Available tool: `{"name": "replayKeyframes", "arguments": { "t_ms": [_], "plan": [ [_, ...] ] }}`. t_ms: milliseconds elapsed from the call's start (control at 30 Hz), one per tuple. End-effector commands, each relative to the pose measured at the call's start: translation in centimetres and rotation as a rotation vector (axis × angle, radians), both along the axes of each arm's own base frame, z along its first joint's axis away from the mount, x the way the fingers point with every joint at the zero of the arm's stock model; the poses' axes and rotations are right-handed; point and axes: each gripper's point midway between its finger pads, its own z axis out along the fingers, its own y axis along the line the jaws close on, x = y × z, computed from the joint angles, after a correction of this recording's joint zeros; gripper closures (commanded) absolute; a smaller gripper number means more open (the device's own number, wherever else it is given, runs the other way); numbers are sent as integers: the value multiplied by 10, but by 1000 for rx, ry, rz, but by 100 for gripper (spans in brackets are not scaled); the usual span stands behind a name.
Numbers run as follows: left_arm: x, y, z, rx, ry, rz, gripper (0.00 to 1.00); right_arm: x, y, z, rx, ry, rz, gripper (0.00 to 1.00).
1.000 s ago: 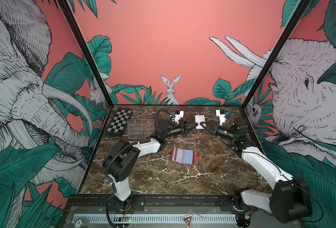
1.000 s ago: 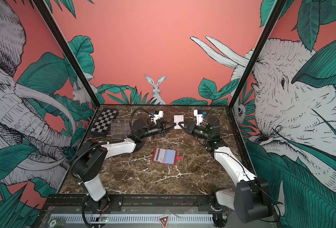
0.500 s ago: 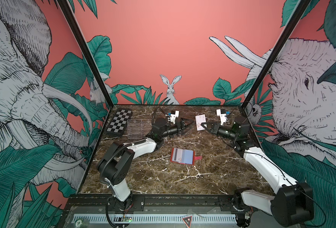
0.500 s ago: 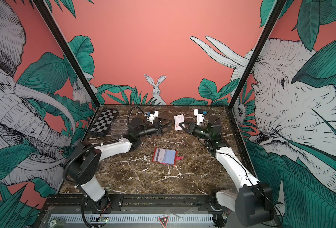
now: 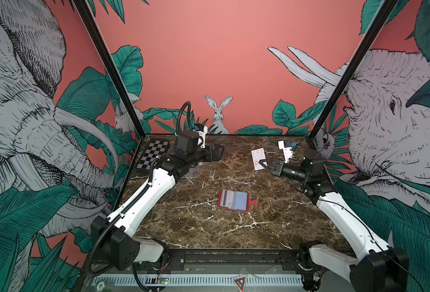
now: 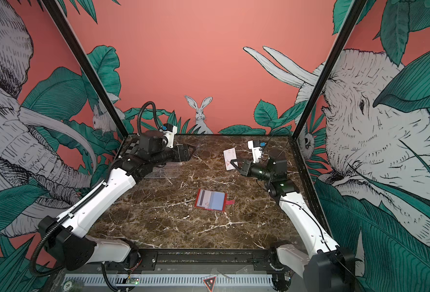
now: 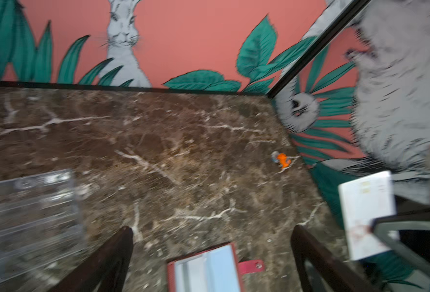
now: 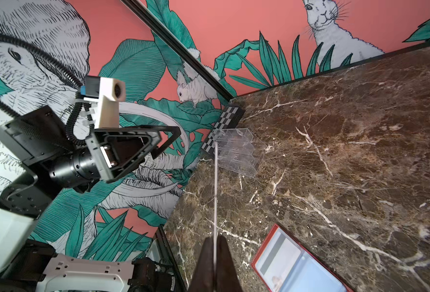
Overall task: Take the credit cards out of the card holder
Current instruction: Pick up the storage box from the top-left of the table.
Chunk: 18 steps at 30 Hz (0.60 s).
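Top views show the left gripper [image 5: 216, 153] spread empty far left, the red leather-like card holder [image 5: 234, 199] open mid-table, and the right gripper [image 5: 261, 163] far right pinching a thin whitish credit card [image 5: 257, 155] by its edge, where it could slip.

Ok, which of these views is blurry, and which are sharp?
Left wrist view: motion-blurred, the acrylic rack and card holder smeared. Right wrist view: crisp, the credit card seen edge-on. Both top views: sharp, evenly lit.

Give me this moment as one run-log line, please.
left gripper: open, empty | right gripper: shut on credit card, aloft | card holder: open on table
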Motion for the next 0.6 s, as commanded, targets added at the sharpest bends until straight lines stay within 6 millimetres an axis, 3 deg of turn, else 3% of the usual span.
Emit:
{"name": "replayKeyframes", "arguments": {
  "t_ms": [0,233,433,567],
  "plan": [
    [-2,47,-38,303,123,37,5,-4,0,18,-29,-81,17,100],
    [29,115,-65,551,230,194,20,1,1,15,-35,-58,16,100],
    [59,155,-87,504,287,268,28,7,2,14,-40,-44,13,100],
    [77,169,-103,452,322,282,32,11,3,11,-42,-31,10,100]
  ]
}}
